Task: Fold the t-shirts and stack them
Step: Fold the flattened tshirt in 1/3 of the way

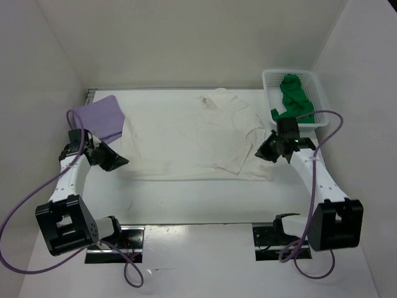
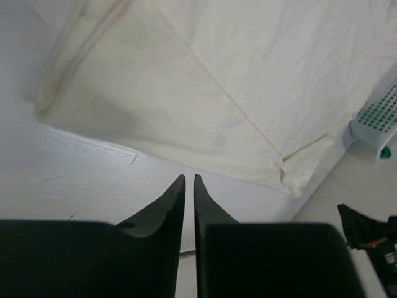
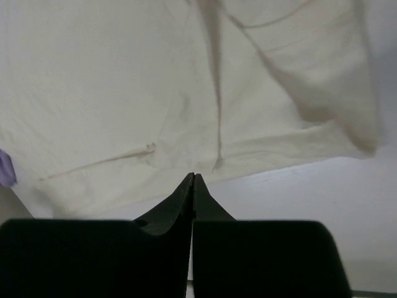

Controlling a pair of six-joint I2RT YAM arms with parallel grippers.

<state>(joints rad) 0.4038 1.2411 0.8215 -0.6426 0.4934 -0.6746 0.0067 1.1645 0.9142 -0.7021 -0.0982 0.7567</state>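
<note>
Bordering cream t-shirt [image 1: 192, 139] hem, open table [image 1: 198, 195]

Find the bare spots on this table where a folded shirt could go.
Bare table runs as a wide strip between the cream shirt and the arm bases. A thinner strip lies behind it along the back wall. Crowded: purple shirt far left, basket with green shirt far right.

Bright, even overhead light; soft shadows, mild tabletop glare.

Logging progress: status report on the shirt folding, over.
Left gripper barely open, right gripper shut, both empty. Cream t-shirt lies flat between them. Nothing in the way.
</note>
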